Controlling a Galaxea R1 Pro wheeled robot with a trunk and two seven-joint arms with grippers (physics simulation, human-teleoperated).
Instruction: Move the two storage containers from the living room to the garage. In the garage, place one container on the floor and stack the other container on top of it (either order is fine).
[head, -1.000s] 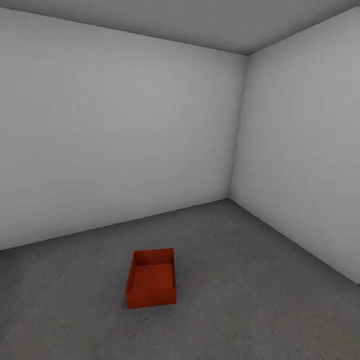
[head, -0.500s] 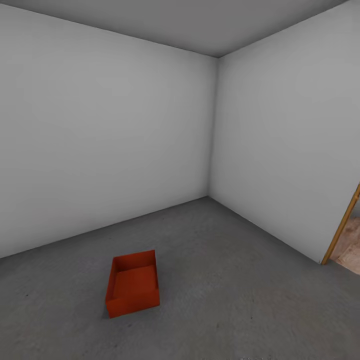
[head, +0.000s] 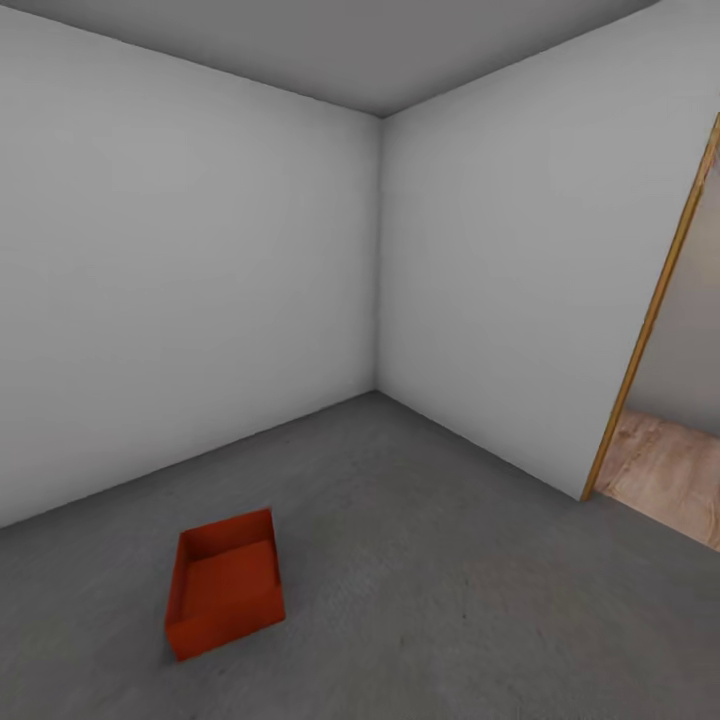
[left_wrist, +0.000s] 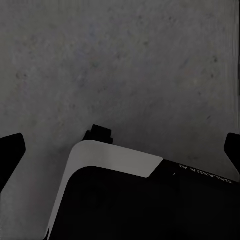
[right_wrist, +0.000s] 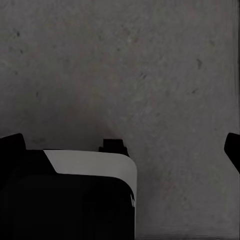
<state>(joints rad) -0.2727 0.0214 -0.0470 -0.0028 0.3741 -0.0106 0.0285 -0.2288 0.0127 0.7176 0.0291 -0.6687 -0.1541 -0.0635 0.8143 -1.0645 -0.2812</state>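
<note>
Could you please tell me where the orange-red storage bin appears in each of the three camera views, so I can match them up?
Head view: the storage bin sits on the grey concrete floor, lower left of the picture, away from the walls.
Left wrist view: not in it; concrete floor beyond the open left gripper.
Right wrist view: not in it; concrete floor beyond the open right gripper.
Shared landmark: the concrete floor.

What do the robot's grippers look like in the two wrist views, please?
Each wrist view looks past a black housing with a pale grey-white panel and a small black stub at its far edge. The left gripper has dark fingertips at the picture's sides, and the housing in its view has faint pale lettering that reads GALAXEA. The right gripper shows matching dark fingertips.
</note>
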